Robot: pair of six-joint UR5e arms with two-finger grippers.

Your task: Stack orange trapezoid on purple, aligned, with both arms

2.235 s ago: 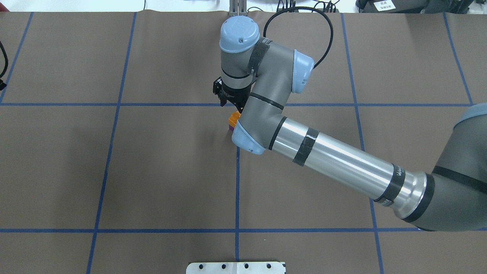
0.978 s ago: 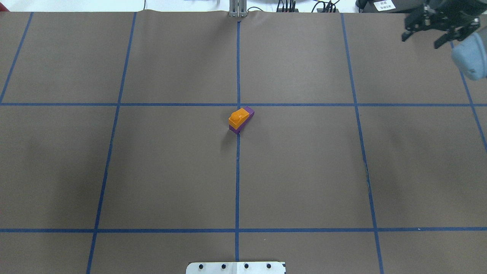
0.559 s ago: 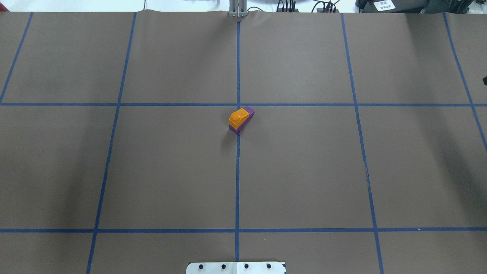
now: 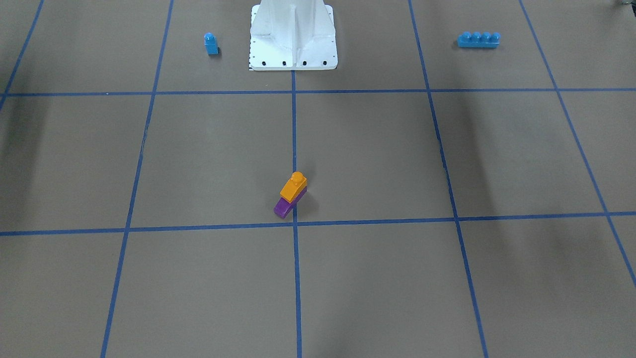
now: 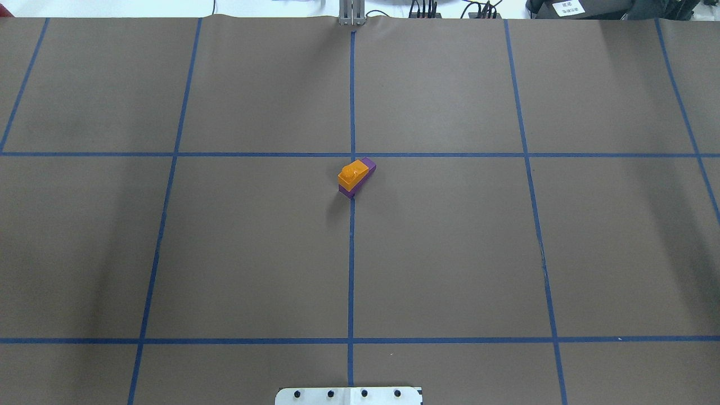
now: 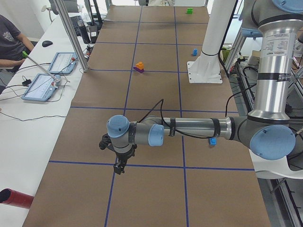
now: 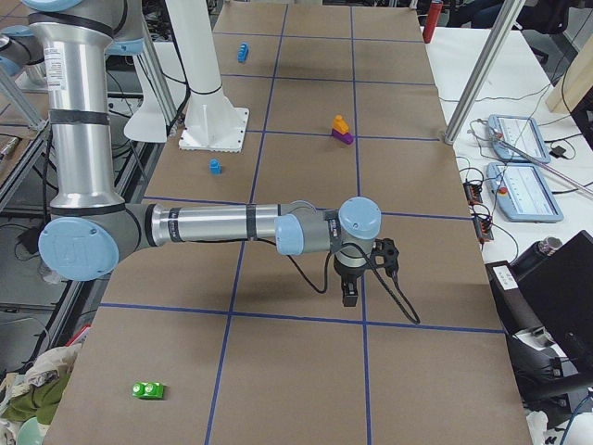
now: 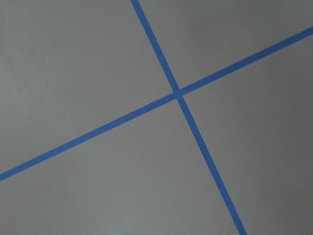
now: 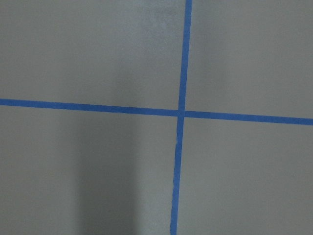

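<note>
The orange trapezoid [image 5: 350,173] sits on top of the purple brick [image 5: 368,165] near the table's centre, stud up. The purple sloped end sticks out beyond the orange one. The stack also shows in the front view, orange [image 4: 293,187] over purple [image 4: 283,208]. No gripper touches it. My left gripper [image 6: 118,166] hangs over a tape crossing far from the stack, at the table's left end. My right gripper [image 7: 350,292] hangs over a crossing at the right end. Both show only in side views; the left one is open, but I cannot tell whether the right one is open or shut. The wrist views show only tape lines.
A small blue single-stud brick [image 4: 211,43] and a long blue four-stud brick [image 4: 478,39] lie on either side of the white robot base [image 4: 293,35]. A green brick [image 7: 148,390] lies at the table's right end. Tablets [image 6: 42,87] lie on the side table.
My right arm, which stood over the stack, has drawn away to the right and out of the overhead view. The orange-on-purple stack has stayed in place.
</note>
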